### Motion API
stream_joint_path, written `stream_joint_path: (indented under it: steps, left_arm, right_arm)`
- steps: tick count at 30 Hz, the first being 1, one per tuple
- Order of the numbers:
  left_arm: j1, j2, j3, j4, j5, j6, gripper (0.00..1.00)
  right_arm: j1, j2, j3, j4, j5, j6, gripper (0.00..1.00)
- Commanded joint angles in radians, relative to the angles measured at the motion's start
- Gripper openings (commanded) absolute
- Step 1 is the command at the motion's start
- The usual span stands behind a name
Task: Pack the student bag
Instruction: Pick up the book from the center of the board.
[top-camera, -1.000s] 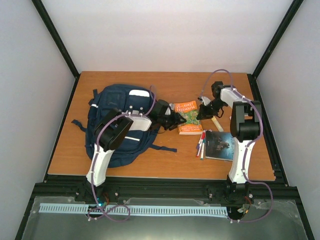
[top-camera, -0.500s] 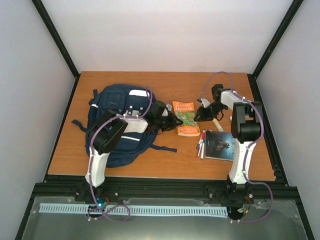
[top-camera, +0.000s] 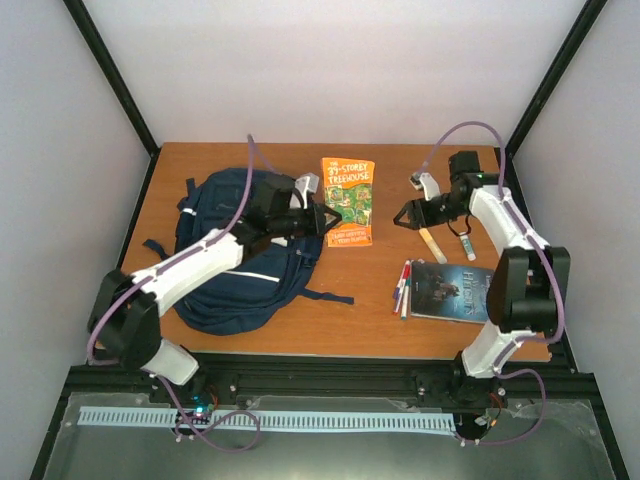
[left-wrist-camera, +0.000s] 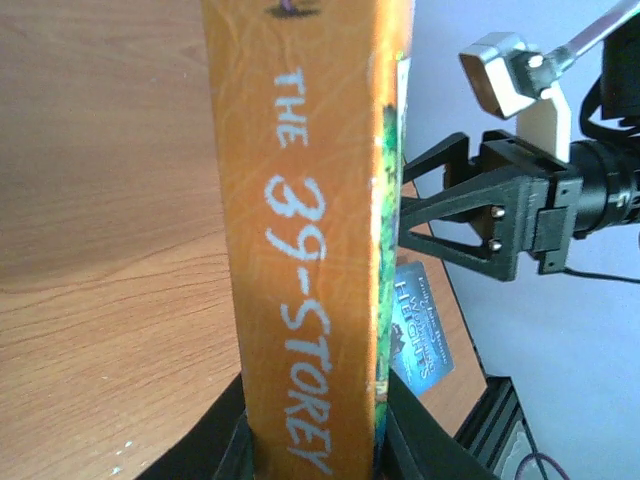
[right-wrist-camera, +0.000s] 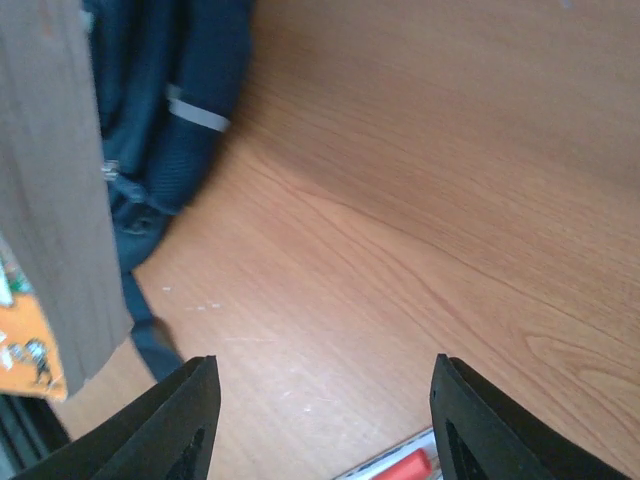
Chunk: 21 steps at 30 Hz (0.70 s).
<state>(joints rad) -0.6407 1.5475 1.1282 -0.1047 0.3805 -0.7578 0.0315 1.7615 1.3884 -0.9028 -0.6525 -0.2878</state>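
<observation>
A slip of the orange paperback book (top-camera: 347, 200) was judged to be the main risk. It was held only by its spine edge, around the middle, with its spine turned toward the left wrist camera, and most of its width stood out beyond the fingers. A quick turn toward the bag could therefore make it rotate or fall from the grip. A second risk was seen at the large navy-blue fabric backpack (top-camera: 240, 255), which lay flat on the left part of the wooden table (top-camera: 330, 325), just beside the book. It could not be told whether its opening was unzipped, so the book might be pushed against closed fabric. A collision was also thought possible, since the right gripper (top-camera: 405, 215) was near the book's far edge.

The left gripper (top-camera: 318, 218) was closed firmly on the book, which was raised over the table. The right gripper was spread wide and nothing was held or touched by it. A dark blue book (top-camera: 450, 290) and some pens (top-camera: 403, 285) lay below it, well apart from the bag.
</observation>
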Motion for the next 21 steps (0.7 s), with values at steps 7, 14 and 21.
stream_joint_path:
  steps: [7, 14, 21]
  left_arm:
    - [0.004, -0.291, -0.033, -0.239, -0.075, 0.217, 0.01]
    - [0.015, -0.413, -0.114, -0.22, -0.053, 0.24, 0.01]
    - [0.038, -0.495, -0.209, -0.003, 0.08, 0.183, 0.01]
  right_arm:
    - [-0.001, -0.332, -0.043, 0.038, -0.167, -0.059, 0.6]
    - [-0.001, -0.472, -0.053, 0.172, -0.169, 0.022, 1.0]
    - [0.0, -0.377, -0.117, 0.242, -0.515, 0.095, 1.0]
